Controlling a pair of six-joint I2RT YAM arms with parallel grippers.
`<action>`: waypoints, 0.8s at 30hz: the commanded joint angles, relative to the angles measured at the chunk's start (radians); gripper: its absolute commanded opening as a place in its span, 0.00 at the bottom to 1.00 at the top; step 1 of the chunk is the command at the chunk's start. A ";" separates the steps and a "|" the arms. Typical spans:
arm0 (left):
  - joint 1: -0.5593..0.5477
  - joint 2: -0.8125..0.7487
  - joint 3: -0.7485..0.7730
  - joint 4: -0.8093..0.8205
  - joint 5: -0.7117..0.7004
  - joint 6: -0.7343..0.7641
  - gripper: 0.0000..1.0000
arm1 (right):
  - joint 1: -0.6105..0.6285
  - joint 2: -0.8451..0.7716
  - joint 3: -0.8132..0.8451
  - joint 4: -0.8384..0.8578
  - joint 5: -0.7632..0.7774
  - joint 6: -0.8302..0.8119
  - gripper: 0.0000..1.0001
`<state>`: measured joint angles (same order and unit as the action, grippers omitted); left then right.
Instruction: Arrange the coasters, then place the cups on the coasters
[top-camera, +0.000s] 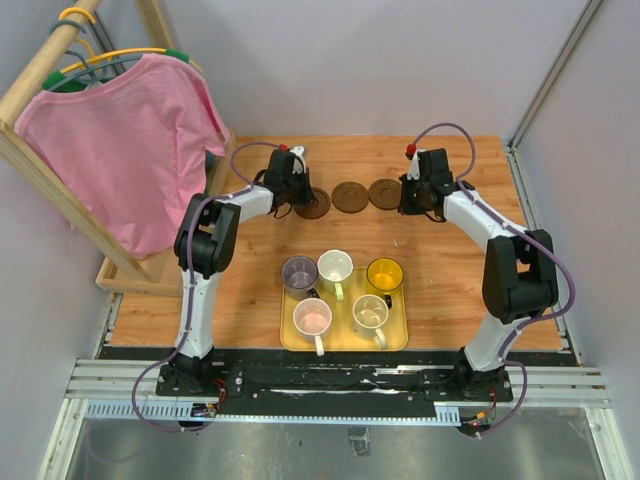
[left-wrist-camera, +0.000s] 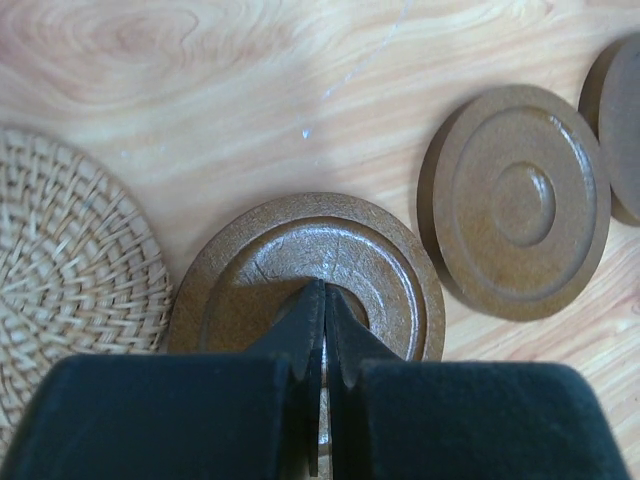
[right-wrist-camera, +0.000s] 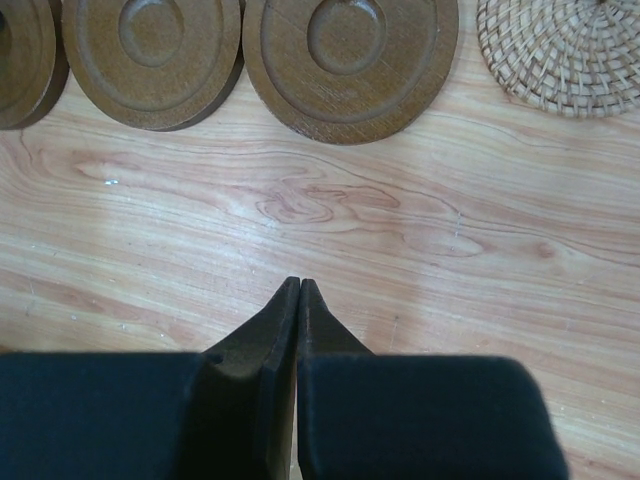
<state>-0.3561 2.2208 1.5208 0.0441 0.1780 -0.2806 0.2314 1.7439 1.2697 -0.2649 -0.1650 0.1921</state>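
Three dark brown round coasters (top-camera: 316, 204) (top-camera: 351, 196) (top-camera: 385, 193) lie in a row at the back of the table. A woven tan coaster (left-wrist-camera: 60, 270) lies left of the row and another (right-wrist-camera: 565, 45) right of it. My left gripper (left-wrist-camera: 325, 292) is shut, its tips over the middle of the leftmost brown coaster (left-wrist-camera: 370, 250). My right gripper (right-wrist-camera: 300, 285) is shut over bare wood, in front of the rightmost brown coaster (right-wrist-camera: 350, 60). The cups stand on a yellow tray (top-camera: 345, 342): grey-purple (top-camera: 299, 272), white-greenish (top-camera: 335, 267), yellow (top-camera: 385, 274), pink (top-camera: 313, 318), cream (top-camera: 370, 314).
A pink shirt (top-camera: 120, 140) hangs from a wooden rack at the left, whose base (top-camera: 150, 270) rests on the table's left edge. Grey walls and a metal frame close in the back and right sides.
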 joint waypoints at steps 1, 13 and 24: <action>0.015 0.072 0.071 -0.056 0.036 -0.016 0.01 | 0.001 0.033 0.038 -0.015 -0.017 0.010 0.01; 0.087 0.108 0.099 -0.005 0.075 -0.110 0.01 | -0.008 0.081 0.089 0.001 -0.005 0.002 0.01; 0.108 0.107 0.094 0.032 0.117 -0.139 0.01 | -0.008 0.229 0.299 -0.012 -0.088 -0.024 0.08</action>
<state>-0.2562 2.2967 1.6054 0.0746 0.2775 -0.4091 0.2287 1.9236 1.4967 -0.2665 -0.2165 0.1879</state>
